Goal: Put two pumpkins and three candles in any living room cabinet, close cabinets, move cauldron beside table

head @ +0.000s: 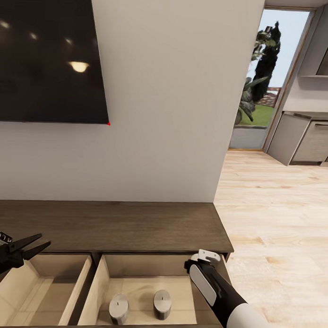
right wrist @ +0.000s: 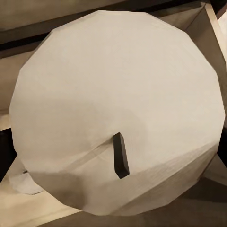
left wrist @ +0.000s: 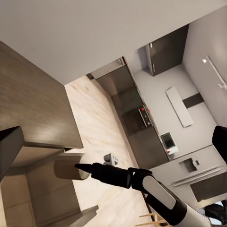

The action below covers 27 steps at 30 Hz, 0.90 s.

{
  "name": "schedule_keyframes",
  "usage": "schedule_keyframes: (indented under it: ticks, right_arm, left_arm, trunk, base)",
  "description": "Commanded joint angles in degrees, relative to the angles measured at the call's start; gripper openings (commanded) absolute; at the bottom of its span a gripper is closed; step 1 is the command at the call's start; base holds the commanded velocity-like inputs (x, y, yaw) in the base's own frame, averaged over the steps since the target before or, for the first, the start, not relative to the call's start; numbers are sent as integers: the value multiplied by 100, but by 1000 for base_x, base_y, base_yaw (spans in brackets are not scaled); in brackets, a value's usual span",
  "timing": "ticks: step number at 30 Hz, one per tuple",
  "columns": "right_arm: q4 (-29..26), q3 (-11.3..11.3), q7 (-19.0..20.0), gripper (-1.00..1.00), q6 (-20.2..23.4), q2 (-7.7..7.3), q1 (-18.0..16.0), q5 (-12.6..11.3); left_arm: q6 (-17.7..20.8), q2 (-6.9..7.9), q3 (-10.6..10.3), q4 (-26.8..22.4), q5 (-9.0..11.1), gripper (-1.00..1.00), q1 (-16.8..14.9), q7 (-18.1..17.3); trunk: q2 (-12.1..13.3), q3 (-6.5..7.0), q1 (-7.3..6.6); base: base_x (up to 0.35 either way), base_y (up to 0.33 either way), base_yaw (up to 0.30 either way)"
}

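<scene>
Hanging over the open right-hand drawer [head: 141, 284], a squat grey-beige cylindrical candle [left wrist: 66, 169] sits at the tip of the right end effector [left wrist: 78, 167], which appears pinched onto its side (the left wrist view shows a dark finger against the candle's wall, though the contact itself is small). The right wrist view looks straight down on the candle's pale round top and short dark wick [right wrist: 120, 156], so it is held upright, probably so that it lands standing.

Below it, two matching grey candles [head: 118, 308] [head: 162, 303] stand upright and just apart on the drawer's pale beige floor, towards the front. That leaves bare floor behind them, which I judge to be the drop spot.

The drawer belongs to the long, low dark-brown wooden cabinet [head: 133, 224] against the white wall; the left-hand drawer [head: 50, 292] beside it is also pulled out. The left end effector [head: 31, 244] hovers over that drawer's back corner with its black fingers spread and holding nothing, apparently kept clear. A large black wall-mounted screen [head: 45, 56] hangs above.
</scene>
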Motion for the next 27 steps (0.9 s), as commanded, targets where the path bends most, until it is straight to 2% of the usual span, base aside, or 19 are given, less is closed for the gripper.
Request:
schedule_keyframes:
  ticks: [1, 14, 21, 27]
  right_arm:
    - [-7, 20, -8, -100, 32, -7, -6, -27]
    - [-48, 20, 41, -100, 59, -2, -4, -35]
    - [-35, 20, 684, -100, 77, -10, 0, -41]
    - [-26, 20, 739, -100, 80, -10, -5, -50]
  left_arm:
    - [60, 2, 4, 0, 10, 100, -3, -13]
    - [77, 3, 1, 0, 11, 100, -3, -168]
    - [77, 3, 1, 8, 11, 100, -3, -171]
    - [77, 3, -1, 9, 11, 100, -3, -171]
  trunk:
    - [-3, -6, -1]
    - [-524, -239, 285]
    - [-805, -365, 438]
    - [-1045, -472, 570]
  base:
    - [0, 0, 0]
    - [0, 0, 0]
    - [0, 0, 0]
    - [0, 0, 0]
